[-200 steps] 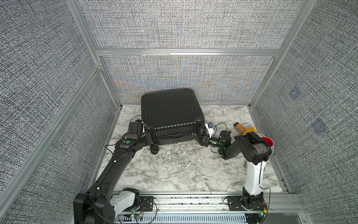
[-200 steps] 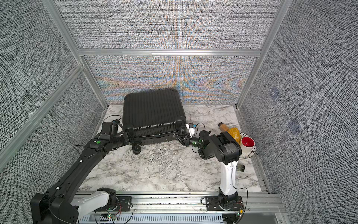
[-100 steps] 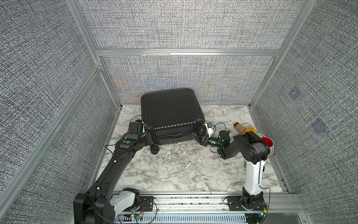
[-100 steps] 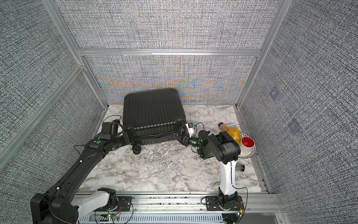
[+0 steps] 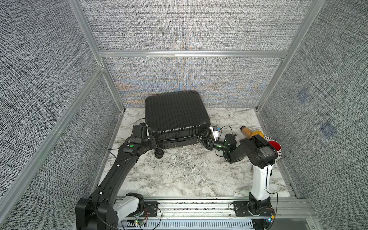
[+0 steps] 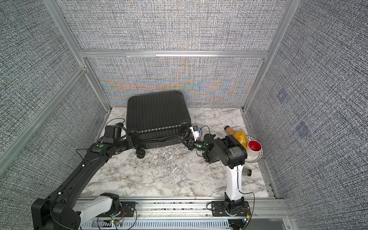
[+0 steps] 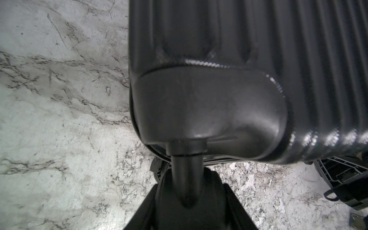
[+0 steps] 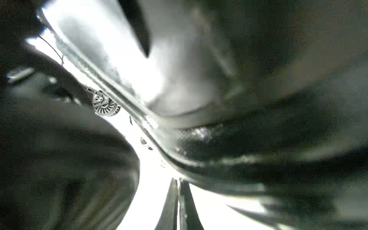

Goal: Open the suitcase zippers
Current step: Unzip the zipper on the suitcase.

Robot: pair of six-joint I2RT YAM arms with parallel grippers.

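The black ribbed suitcase (image 5: 175,111) (image 6: 157,111) lies flat at the back of the marble table. Its zipper track (image 5: 179,139) runs along the front side between the shells. At the front left corner my left gripper (image 5: 154,142) (image 7: 188,179) is shut on the stem (image 7: 187,165) of a suitcase wheel. My right gripper (image 5: 200,139) (image 8: 177,180) is at the front right corner, its fingers pressed together, tips at the zipper seam (image 8: 111,85). Whether a pull is pinched between them does not show.
A lower suitcase wheel (image 5: 159,153) rests on the table by the left arm. A white plate (image 6: 256,157) with a red cup (image 6: 253,146), a yellow object (image 6: 240,136) and a bottle (image 6: 229,130) sits at the right wall. A small jar (image 6: 247,172) lies behind the right arm.
My right gripper's jaws have closed at the suitcase's front right corner. The left arm and the suitcase have not moved.
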